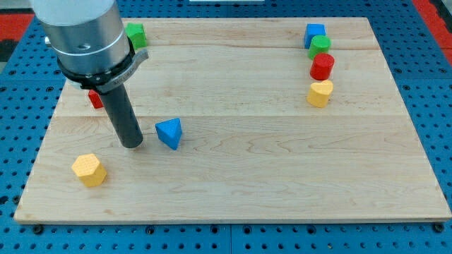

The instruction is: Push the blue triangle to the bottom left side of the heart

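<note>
Wooden board (233,176): blue triangle (169,132) right of my tip (132,144).

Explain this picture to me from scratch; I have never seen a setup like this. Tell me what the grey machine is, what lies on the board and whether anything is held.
There is one camera picture, looking down at a slant on a wooden board.

The grey cylinder at the view's top left is the end of a robot arm. It has no jaws, only a dark rod whose tip slides over the board and pushes blocks. Nothing is held.

The tip stands just left of the blue triangle, close to it; contact cannot be told.

A yellow hexagon-like block lies toward the view's bottom left. A red block and a green block peek out behind the arm.

At the view's top right sits a column: blue block, green block, red cylinder, then the yellow heart.
</note>
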Controlling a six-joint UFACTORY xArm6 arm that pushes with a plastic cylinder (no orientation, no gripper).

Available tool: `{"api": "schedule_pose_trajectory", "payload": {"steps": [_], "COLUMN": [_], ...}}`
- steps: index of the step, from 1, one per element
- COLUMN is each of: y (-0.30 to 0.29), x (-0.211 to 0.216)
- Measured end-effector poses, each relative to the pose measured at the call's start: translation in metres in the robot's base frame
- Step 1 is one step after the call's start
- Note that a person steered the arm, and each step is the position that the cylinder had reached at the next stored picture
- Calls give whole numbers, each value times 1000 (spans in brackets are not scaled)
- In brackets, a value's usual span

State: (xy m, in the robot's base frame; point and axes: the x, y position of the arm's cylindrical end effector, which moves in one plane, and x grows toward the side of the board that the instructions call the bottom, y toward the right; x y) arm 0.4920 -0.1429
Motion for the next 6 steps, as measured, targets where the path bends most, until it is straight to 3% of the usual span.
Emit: {"api": "schedule_pose_trajectory", "payload": {"steps": [2, 4, 5, 6], "y": [123, 120, 216, 263], "x": [-10, -46, -45, -42]}}
